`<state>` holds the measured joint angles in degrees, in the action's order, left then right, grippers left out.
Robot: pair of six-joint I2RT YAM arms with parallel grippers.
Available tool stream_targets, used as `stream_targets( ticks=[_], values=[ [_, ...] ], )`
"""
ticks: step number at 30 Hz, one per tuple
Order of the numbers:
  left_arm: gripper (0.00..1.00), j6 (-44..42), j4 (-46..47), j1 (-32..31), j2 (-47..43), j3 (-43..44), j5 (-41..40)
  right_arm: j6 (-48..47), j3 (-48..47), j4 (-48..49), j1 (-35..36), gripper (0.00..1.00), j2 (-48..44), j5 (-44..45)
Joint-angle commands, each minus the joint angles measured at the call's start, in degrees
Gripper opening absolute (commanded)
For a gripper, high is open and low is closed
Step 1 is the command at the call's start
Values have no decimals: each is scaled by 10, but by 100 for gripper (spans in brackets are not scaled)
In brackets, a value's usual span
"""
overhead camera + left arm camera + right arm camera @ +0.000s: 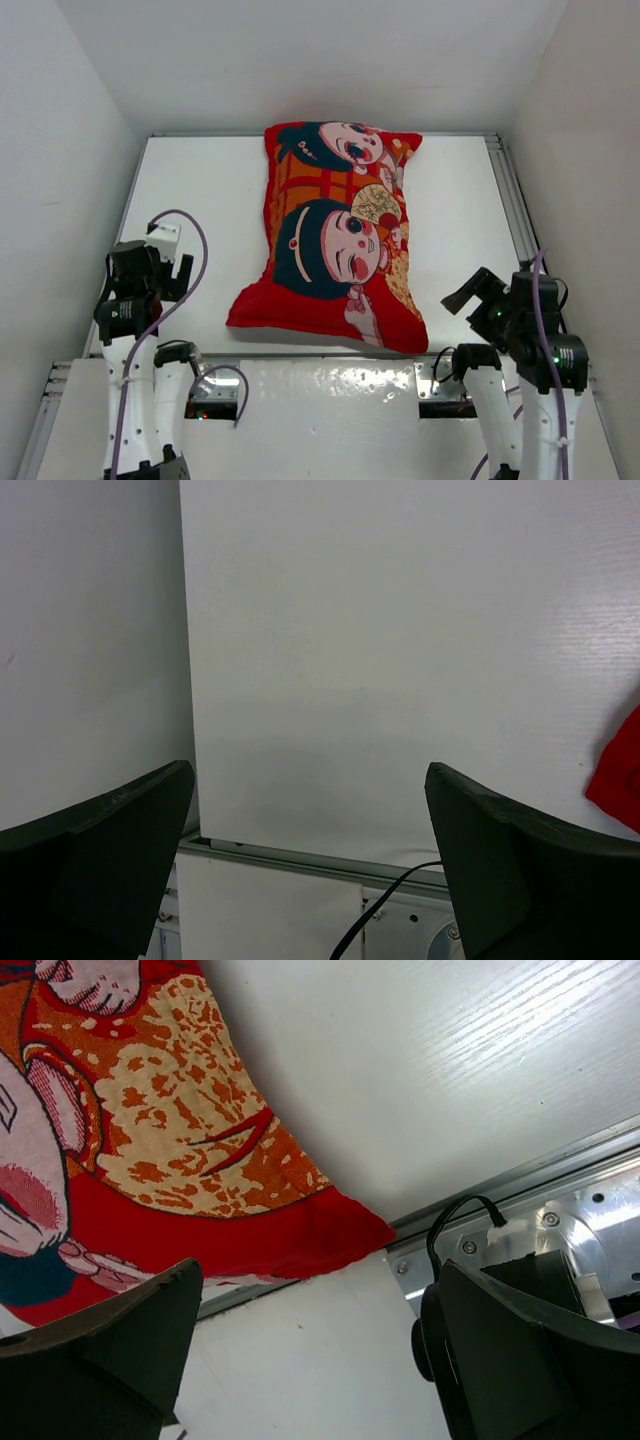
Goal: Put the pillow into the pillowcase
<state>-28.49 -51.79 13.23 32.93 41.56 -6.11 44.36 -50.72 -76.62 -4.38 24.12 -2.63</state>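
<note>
Lower left of the top view, the left gripper (308, 770) sits spread wide, holding nothing. The plump red pillowcase (335, 240) lies mid-frame on the white table (200, 190), clear of both arms. Lower right, the right gripper (320, 1268) is spread wide too, empty

White table (220, 200) boxed by plain white walls (330, 60) — metal rail (515, 200) along its right edge.

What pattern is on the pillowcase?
Pillowcase: red, two black-haired cartoon faces, a fan, orange motifs; best in top view.
</note>
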Motion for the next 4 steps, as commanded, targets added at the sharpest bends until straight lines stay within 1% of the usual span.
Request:
stream_targets(
  ticks=[1,4],
  values=[
    [100,-6,8,7,8,3,-7,-9,-24,-45,1,99,-6,9],
    [100,-4,7,12,9,4,-8,-13,-29,-53,0,99,-19,10]
  ],
)
